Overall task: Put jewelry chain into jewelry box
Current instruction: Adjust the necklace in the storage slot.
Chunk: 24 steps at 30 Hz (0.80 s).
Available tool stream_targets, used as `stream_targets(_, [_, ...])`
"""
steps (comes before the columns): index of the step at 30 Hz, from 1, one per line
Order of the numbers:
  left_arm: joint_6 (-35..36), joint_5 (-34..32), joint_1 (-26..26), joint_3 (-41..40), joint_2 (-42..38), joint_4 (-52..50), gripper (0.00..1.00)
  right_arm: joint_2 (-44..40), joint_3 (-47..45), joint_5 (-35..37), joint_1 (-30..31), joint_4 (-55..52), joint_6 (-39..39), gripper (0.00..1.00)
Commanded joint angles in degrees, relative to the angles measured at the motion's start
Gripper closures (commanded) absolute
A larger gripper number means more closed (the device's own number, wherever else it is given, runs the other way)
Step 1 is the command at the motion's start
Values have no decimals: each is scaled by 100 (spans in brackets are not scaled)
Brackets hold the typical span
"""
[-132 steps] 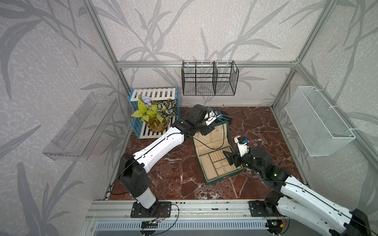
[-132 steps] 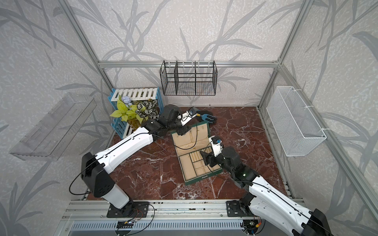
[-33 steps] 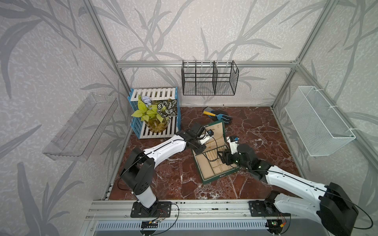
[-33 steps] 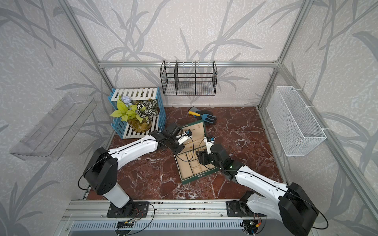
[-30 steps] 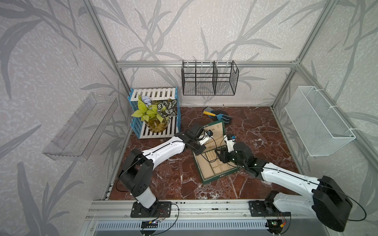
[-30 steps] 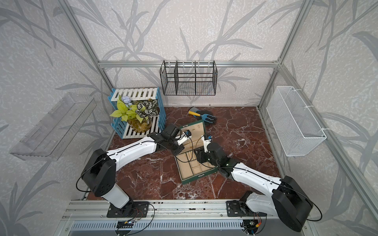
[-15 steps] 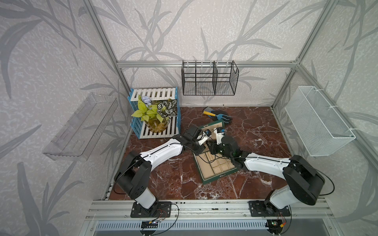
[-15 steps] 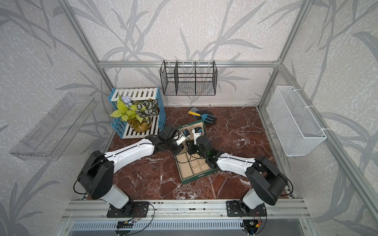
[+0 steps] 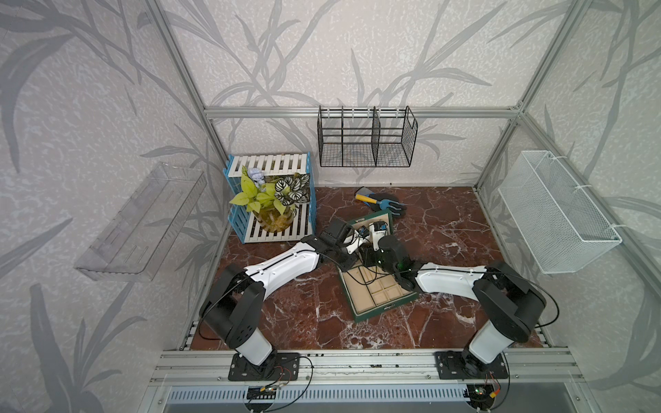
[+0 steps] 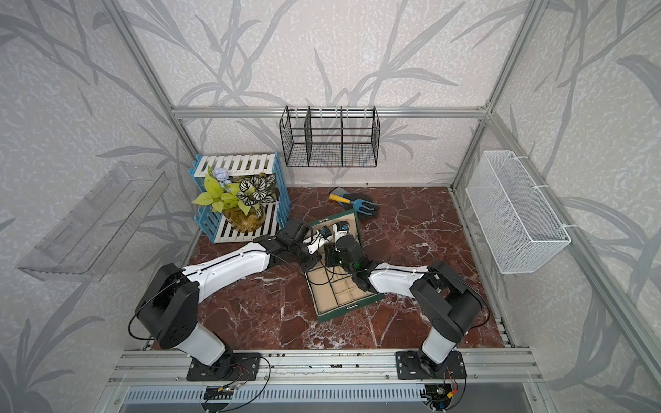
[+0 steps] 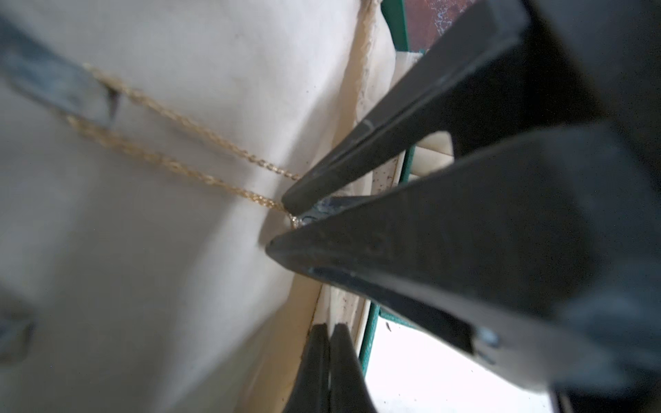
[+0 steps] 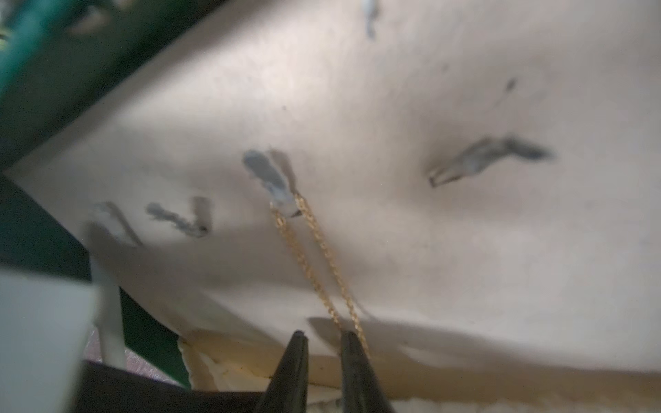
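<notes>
The dark green jewelry box point(image 9: 382, 309) point(image 10: 343, 311) lies open on the marble floor, with its cream-lined lid point(image 9: 379, 217) raised at the back. The thin gold jewelry chain point(image 12: 322, 250) point(image 11: 200, 131) hangs in two strands from a hook point(image 12: 275, 182) on the lid lining. My right gripper point(image 12: 322, 334) point(image 11: 282, 225) is closed to a narrow gap on the chain's lower end, and a small glint shows between its tips. My left gripper point(image 11: 327, 325) is shut on nothing, its tips against the lining's lower edge. In both top views the arms meet at the lid and hide the chain.
A blue-and-white crate with a potted plant point(image 9: 272, 200) stands at the back left. A small garden fork and trowel point(image 9: 379, 202) lie behind the box. A black wire rack point(image 9: 365, 139), a white mesh basket point(image 9: 558, 214) and a clear shelf point(image 9: 143, 221) hang on the walls.
My right arm has reached from the box's right side to the lid, beside the left gripper. Its jaws have narrowed at the chain's lower end. The left arm has come down and its gripper has shut.
</notes>
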Motion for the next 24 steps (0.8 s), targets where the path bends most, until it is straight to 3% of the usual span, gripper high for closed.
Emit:
stream_targets(1, [-61,196,23,-99,-54,26,100,100,164,298,-18,3,-73,79])
stream_targets(11, [-37,454,27,-89,-33,36,100,467,367,364,-67,-55,-272,81])
stream_targets(20, [-54,352,22,-106,-46,55,100,595,413,-232,-273,155,-505,100])
stream_targets(24, [-126,121,34,-124,-54,110,100,434,322,-587,-299,233,-703,100])
